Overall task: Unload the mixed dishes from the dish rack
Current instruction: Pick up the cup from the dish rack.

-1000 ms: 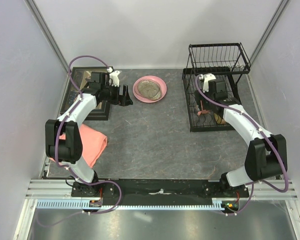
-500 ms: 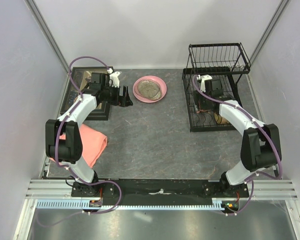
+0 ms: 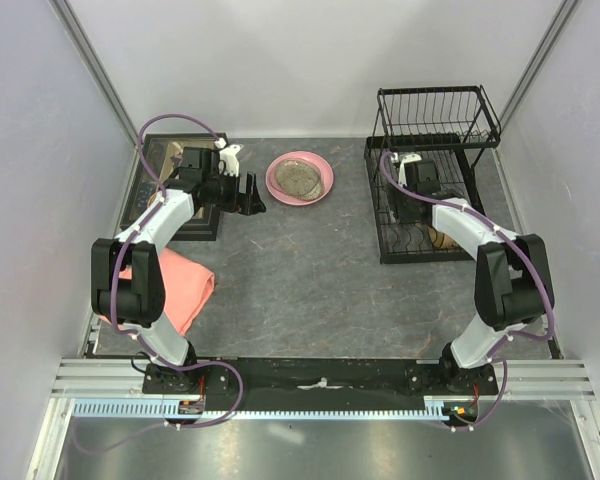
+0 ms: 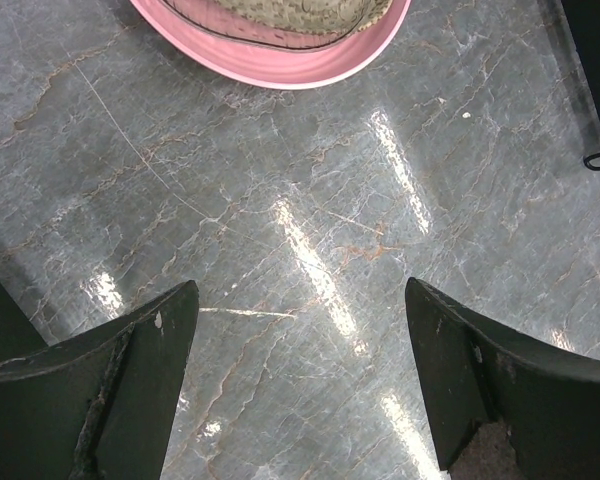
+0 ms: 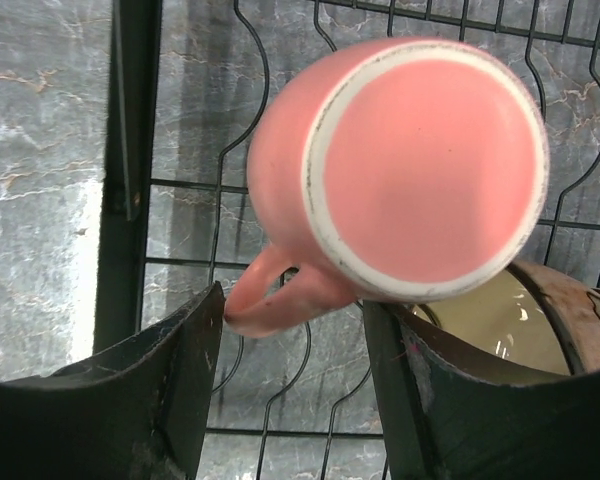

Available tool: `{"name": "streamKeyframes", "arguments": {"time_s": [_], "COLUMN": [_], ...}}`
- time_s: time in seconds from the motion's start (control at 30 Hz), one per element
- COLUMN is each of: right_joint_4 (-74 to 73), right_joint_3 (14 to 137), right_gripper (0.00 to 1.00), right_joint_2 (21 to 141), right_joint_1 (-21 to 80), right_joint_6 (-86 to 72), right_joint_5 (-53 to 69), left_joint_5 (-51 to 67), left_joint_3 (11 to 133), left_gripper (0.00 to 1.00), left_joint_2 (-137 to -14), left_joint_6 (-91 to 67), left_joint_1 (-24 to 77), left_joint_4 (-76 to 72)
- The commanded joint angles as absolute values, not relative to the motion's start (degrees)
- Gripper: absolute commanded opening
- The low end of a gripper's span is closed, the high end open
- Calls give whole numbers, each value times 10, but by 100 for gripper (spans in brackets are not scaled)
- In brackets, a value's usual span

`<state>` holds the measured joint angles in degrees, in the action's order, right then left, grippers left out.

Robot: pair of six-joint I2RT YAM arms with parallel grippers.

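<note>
The black wire dish rack (image 3: 388, 238) stands at the back right. Inside it the salmon-pink mug (image 5: 420, 170) lies bottom-up on the wires, beside the amber-brown bowl (image 5: 555, 315). My right gripper (image 5: 292, 300) is open with its jaws on either side of the mug's handle (image 5: 280, 295); the left finger (image 5: 170, 380) touches the handle's end. In the top view this gripper (image 3: 410, 207) is inside the rack. The large pink plate (image 3: 320, 190) lies on the table with the speckled plate (image 3: 298, 177) on it. My left gripper (image 3: 246, 192) is open and empty, low over the table left of the plates (image 4: 280, 55).
A dark rectangular tray (image 3: 150, 195) sits at the back left behind my left arm. A folded salmon-pink cloth (image 3: 180, 285) lies near the left edge. The rack's raised upper tier (image 3: 438, 115) overhangs my right gripper. Walls close in both sides.
My right gripper has moved deeper into the rack, mostly downward, and now covers the mug in the top view. The left arm has barely shifted.
</note>
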<state>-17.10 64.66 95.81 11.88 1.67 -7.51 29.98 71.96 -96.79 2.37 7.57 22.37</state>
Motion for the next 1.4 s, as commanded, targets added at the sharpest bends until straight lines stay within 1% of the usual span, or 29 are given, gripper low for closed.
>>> {"name": "streamKeyframes", "arguments": {"time_s": [0.0,0.5,1.37], "right_joint_4": [-137,-86,-63], "right_joint_3": [653,613,601], "right_gripper": [64,54,48], "right_joint_2": [973,972,991], "right_joint_1": [117,96,85], "right_joint_6": [9,-20,-18], "right_joint_5": [-87,-96,-64], "left_joint_5": [304,319,323], "left_joint_3": [715,714,713], "left_gripper": [90,89,89], "left_joint_2": [-959,-969,-973], "left_joint_6": [49,49,48], "left_joint_1": [76,76,76], "left_joint_4": [201,196,196]}}
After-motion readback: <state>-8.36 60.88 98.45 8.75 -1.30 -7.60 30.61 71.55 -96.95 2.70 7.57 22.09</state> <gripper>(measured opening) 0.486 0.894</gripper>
